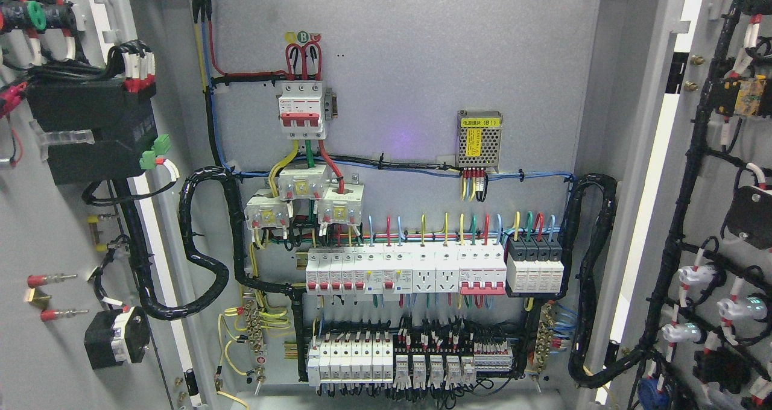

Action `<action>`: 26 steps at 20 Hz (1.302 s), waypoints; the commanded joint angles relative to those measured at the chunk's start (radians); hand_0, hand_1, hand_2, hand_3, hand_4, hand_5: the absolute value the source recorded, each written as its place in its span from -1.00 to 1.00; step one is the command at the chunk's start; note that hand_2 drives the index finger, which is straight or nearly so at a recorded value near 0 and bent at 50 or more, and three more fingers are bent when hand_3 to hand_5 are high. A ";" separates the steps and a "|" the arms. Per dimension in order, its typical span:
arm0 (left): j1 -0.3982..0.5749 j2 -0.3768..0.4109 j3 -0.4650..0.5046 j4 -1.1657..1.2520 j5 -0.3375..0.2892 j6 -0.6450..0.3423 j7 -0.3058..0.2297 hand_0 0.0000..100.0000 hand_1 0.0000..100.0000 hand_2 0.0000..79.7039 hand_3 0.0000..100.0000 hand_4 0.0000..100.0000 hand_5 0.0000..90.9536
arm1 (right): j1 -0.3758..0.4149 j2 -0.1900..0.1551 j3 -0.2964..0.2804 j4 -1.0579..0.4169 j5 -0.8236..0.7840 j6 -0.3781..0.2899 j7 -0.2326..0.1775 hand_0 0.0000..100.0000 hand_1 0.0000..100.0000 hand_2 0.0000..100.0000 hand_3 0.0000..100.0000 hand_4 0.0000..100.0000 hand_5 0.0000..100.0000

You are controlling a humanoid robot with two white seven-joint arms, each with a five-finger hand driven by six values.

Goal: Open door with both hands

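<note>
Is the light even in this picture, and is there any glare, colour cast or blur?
In the head view the light is fairly even and the breakers look sharp; a faint purple glow tints the back panel left of the power supply; bright strips blow out along the right door edge; neither robot hand shows.

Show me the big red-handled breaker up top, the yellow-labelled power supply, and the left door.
Red-handled breaker (300, 110), head view: middle of its white body.
Yellow-labelled power supply (480, 140), head view: its mesh front.
Left door (36, 277), head view: bare grey inner panel.
</note>
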 commanded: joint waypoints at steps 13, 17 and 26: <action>0.088 0.076 0.143 -0.010 0.103 -0.294 -0.012 -1.00 -1.00 -1.00 -1.00 -0.94 -1.00 | 0.015 -0.080 -0.027 0.035 -0.060 -0.074 0.003 -0.79 -1.00 -1.00 -1.00 -1.00 -1.00; 0.113 0.089 0.177 -0.006 0.136 -0.296 -0.012 -1.00 -1.00 -1.00 -1.00 -0.94 -1.00 | 0.032 -0.080 -0.052 0.033 -0.060 -0.074 0.001 -0.79 -1.00 -1.00 -1.00 -1.00 -1.00; 0.122 0.105 0.249 0.019 0.208 -0.294 -0.012 -1.00 -1.00 -1.00 -1.00 -0.94 -1.00 | 0.044 -0.082 -0.083 0.035 -0.065 -0.074 0.001 -0.79 -1.00 -1.00 -1.00 -1.00 -1.00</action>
